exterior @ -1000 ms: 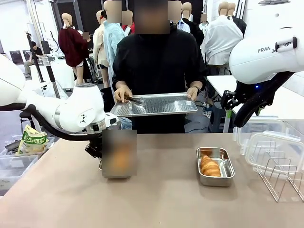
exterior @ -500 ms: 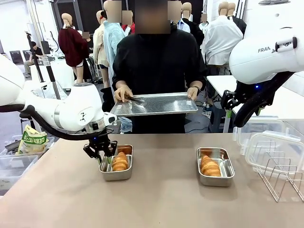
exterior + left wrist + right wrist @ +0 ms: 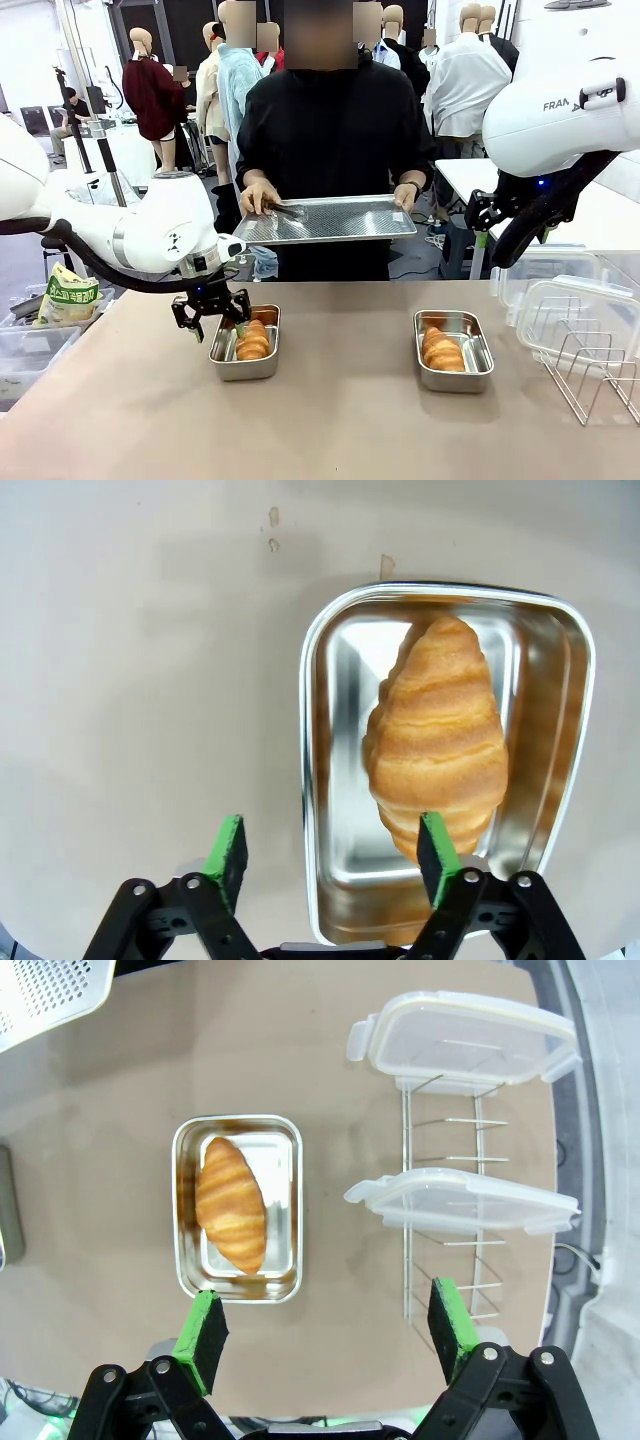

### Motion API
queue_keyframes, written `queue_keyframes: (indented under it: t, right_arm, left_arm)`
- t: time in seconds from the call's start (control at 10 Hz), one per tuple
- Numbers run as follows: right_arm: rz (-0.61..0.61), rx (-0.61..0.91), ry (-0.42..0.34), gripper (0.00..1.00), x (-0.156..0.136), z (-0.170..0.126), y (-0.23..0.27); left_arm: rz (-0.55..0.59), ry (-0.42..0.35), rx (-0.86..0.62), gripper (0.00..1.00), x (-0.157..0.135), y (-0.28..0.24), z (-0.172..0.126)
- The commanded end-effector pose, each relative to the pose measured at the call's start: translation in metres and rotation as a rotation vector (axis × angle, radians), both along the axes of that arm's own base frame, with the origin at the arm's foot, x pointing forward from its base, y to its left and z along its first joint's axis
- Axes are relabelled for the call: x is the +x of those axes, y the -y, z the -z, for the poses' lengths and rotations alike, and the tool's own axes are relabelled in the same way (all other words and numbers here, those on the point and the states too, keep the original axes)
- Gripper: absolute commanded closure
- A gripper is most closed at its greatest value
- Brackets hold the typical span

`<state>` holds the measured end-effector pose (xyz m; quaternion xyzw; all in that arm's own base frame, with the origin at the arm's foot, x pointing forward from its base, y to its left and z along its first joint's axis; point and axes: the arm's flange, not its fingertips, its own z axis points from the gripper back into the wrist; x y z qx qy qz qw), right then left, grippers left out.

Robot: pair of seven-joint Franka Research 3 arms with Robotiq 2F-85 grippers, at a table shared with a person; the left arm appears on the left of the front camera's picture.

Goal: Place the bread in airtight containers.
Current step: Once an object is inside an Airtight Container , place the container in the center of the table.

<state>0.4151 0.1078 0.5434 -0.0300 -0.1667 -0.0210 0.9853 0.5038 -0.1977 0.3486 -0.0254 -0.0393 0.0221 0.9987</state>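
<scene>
Your left claw hung spread and empty over the left tin — its croissant lay inside, near end just under one pad. Your right claw stood spread too, high above the other croissant — lying in the right tin.

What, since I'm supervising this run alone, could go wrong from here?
1. The open left gripper hangs low astride the left tin's wall, with one finger by the croissant's end; a sideways move could drag either.
2. The lids lean loosely in the wire rack; grabbing one may topple the other.
</scene>
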Motion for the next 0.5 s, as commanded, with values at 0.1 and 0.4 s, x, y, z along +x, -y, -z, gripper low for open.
queue_keyframes:
  t: [0.1, 0.4]
  right_arm:
    - [0.003, 0.002, 0.003, 0.0, -0.0017, 0.0029, 0.0]
    - [0.003, 0.002, 0.003, 0.0, -0.0017, 0.0029, 0.0]
  left_arm:
    - [0.022, 0.005, -0.02, 0.0, -0.0024, 0.0001, -0.0182]
    - [0.005, 0.01, -0.008, 0.0, -0.0012, 0.0022, -0.0112]
